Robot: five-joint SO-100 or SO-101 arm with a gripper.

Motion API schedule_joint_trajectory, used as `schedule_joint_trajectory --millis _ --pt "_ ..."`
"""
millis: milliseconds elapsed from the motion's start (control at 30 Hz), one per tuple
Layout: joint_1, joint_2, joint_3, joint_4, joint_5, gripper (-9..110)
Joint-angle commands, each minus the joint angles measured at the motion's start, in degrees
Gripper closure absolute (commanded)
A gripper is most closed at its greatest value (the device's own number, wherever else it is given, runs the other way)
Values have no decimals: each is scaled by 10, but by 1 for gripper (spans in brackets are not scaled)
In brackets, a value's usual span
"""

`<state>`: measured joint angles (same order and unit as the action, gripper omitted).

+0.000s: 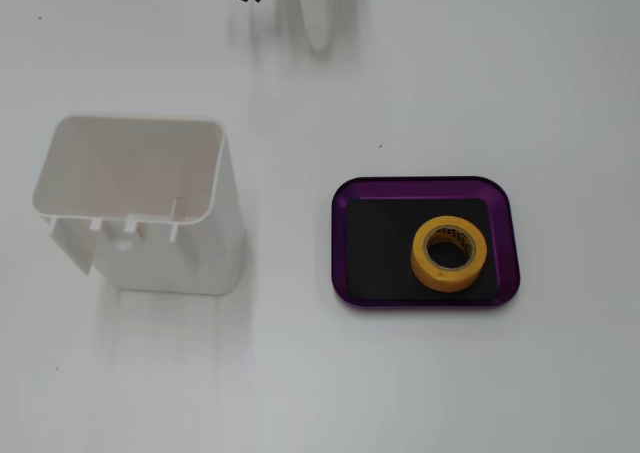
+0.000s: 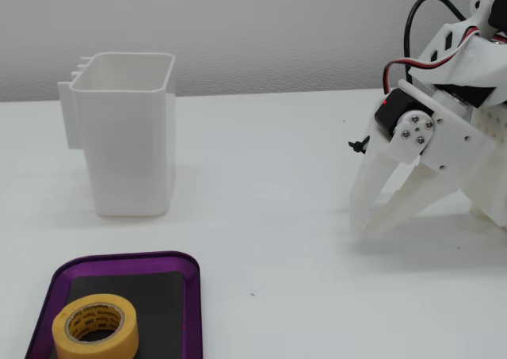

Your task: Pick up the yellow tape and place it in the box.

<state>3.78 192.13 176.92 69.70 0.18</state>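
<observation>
Yellow tape: flat on one face, hole upward, on the black bottom of the box. Positioned toward the right half of the tray in the view from above, close to the near long wall, fully inside the purple rim. Same arrangement confirmed in the low side view: yellow tape seated within the box, not leaning on any wall. Flat seating judged stable; no tendency to roll.

Task condition: placement judged complete, since the roll lies wholly in the tray with nothing touching it.

White container: upright, open top, empty as far as visible, well apart from the tray on the desk. Not involved in the task; merely adjacent.

Gripper: parked well apart from the tray at the far side of the desk, tips down at or just above the surface. Fingers slightly spread at the root, converging toward the tips, pinching nothing. In the view from above, only one pale finger tip visible at the top edge. Posture consistent with a rest position clear of both containers.
</observation>
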Motion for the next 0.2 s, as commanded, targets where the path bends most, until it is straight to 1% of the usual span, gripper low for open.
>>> schedule_joint_trajectory --millis 0,167 --pt "3 38 -1 -2 2 102" --pt "3 38 -1 -2 2 102"
